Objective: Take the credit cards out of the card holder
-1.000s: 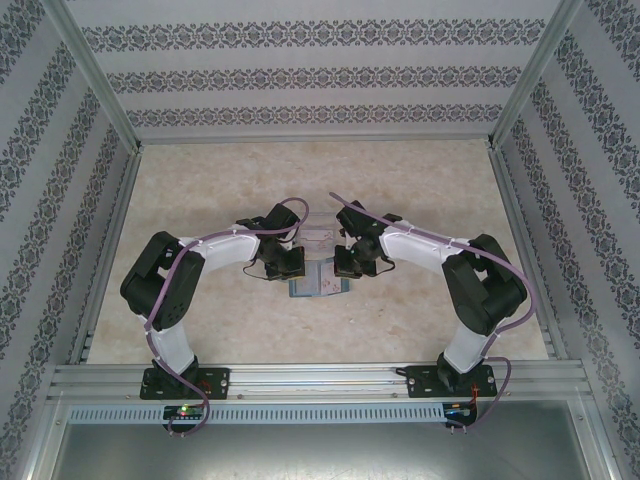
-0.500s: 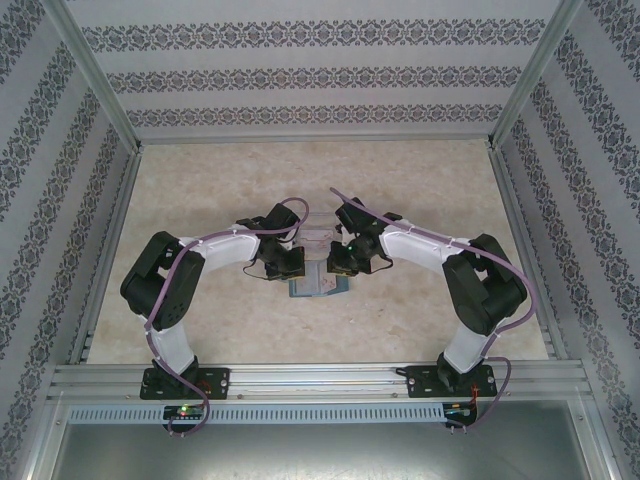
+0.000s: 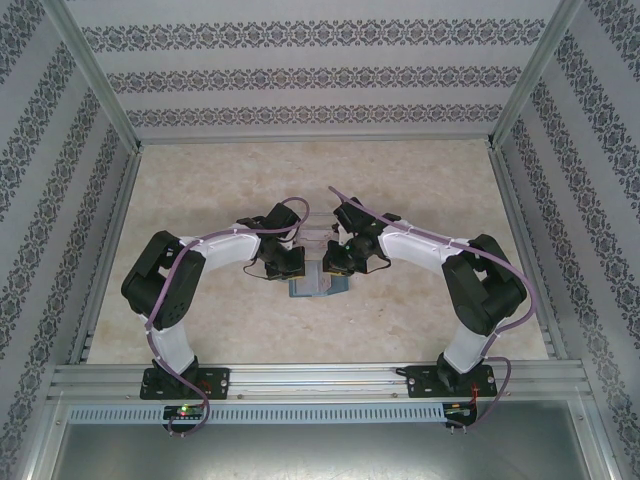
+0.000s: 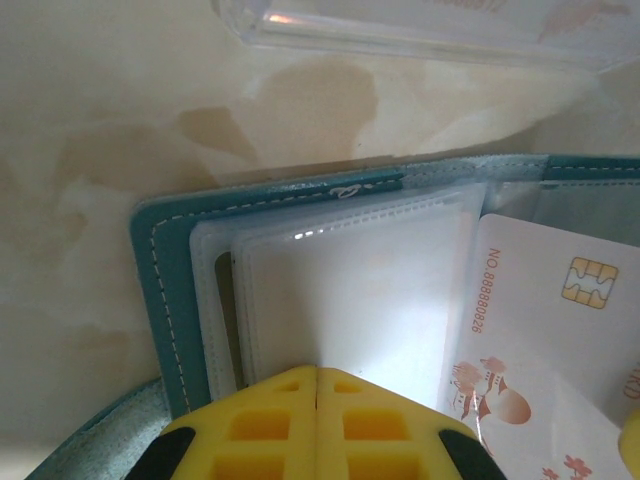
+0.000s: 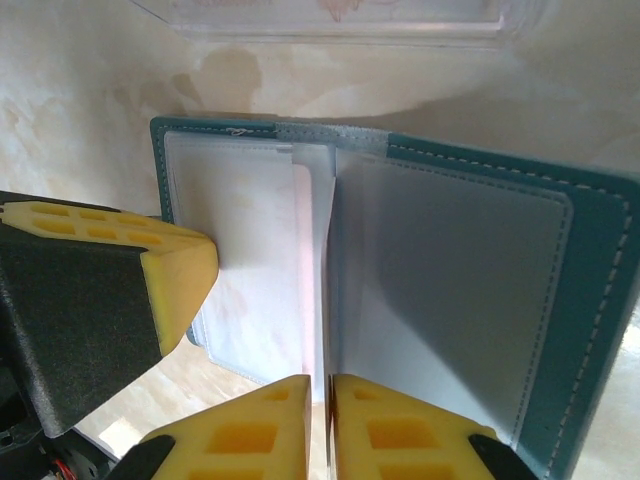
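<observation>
The card holder is seen lying open on the table, about midway between the left and right edges and somewhat closer to the near edge than to the far one. Its teal cover is spread flat, with pale stitching along the border, and a stack of clear sleeves is laid over the left half. A clear tray is set just beyond the holder's far edge, apart from it.

The left pincer is clenched, its yellow fingertips brought together with only a seam between them. It is placed over the left edge of the sleeve stack on the holder's left half. Whether the tips are pressed onto the sleeves or held just above them cannot be told.

The right pincer is positioned over the holder's fold, and its fingers are drawn almost together. A thin pale edge is caught between them and runs up along the fold in the right wrist view. In the left wrist view a credit card is shown at that place, just to the right of the sleeves. It is pale, and a gold chip, a printed number and reddish drawings can be made out on it. By these two views the card is taken to be what the right pincer is grasping. How far the card is drawn from its sleeve cannot be told.
</observation>
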